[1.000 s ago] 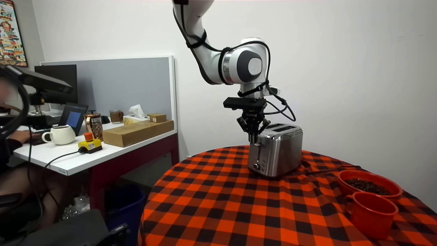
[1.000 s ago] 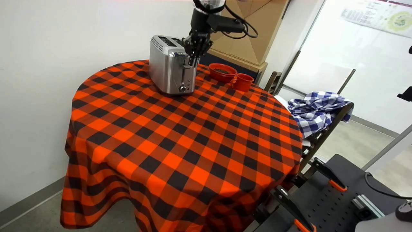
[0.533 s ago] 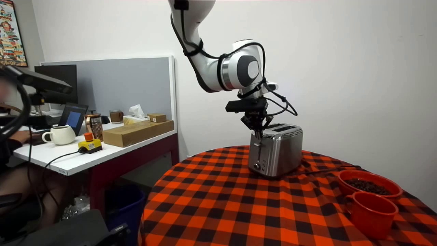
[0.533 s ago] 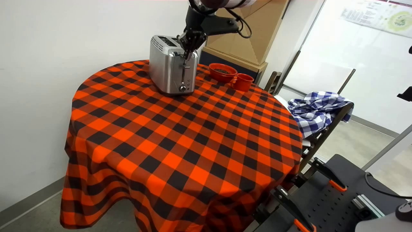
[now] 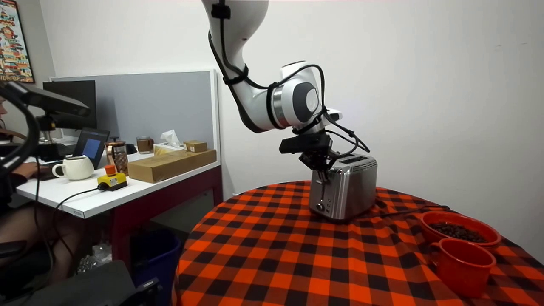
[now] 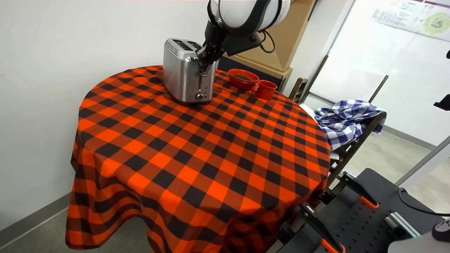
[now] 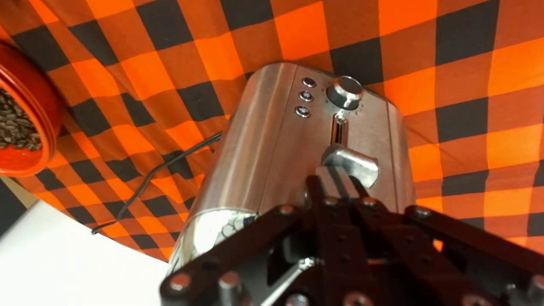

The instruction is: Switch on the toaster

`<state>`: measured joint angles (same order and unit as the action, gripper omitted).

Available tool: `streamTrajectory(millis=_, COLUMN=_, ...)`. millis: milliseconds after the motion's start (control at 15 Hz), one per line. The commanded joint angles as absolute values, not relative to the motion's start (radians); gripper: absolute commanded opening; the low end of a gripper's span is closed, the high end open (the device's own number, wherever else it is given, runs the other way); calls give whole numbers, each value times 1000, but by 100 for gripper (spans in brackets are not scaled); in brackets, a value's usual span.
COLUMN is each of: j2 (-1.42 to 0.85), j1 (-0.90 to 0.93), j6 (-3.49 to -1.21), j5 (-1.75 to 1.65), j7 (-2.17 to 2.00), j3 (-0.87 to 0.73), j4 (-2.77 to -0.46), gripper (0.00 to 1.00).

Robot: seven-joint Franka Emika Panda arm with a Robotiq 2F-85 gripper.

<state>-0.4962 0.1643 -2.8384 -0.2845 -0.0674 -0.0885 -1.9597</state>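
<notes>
The silver brushed-metal toaster (image 5: 352, 191) stands upright on the checked tablecloth, also in an exterior view (image 6: 179, 77) and the wrist view (image 7: 263, 140). Its end panel shows a metal lever (image 7: 361, 165) near the top of a vertical slot, a round knob (image 7: 346, 91) at the slot's bottom, and several small buttons (image 7: 306, 96). My gripper (image 7: 334, 171) is shut, its two fingertips together with nothing between them. The tips (image 5: 324, 177) are at the lever's upper side, tilted toward the panel, in an exterior view too (image 6: 204, 70). Whether they touch the lever is unclear.
A red bowl of dark beans (image 5: 459, 231) and a red mug (image 5: 463, 267) stand on the table beside the toaster. A black cord (image 7: 144, 182) runs from the toaster across the cloth (image 5: 276, 255). A wall (image 5: 446, 106) is behind the table.
My gripper first rose and moved in toward the toaster's panel above the lever, then came down to the lever. The wrist has tilted more. The toaster has not moved.
</notes>
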Motion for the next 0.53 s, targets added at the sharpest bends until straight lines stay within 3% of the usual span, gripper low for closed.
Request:
streamTrajectory(millis=0, j2=-537, j1=168, j6=-2926, j5=-290, j7=-67, j3=-99, j4=-1961, gripper=0)
streamTrajectory(millis=467, j2=-663, j1=183, j6=-2933, j5=-292, j7=-48, j3=-116, j4=-1905, gripper=0)
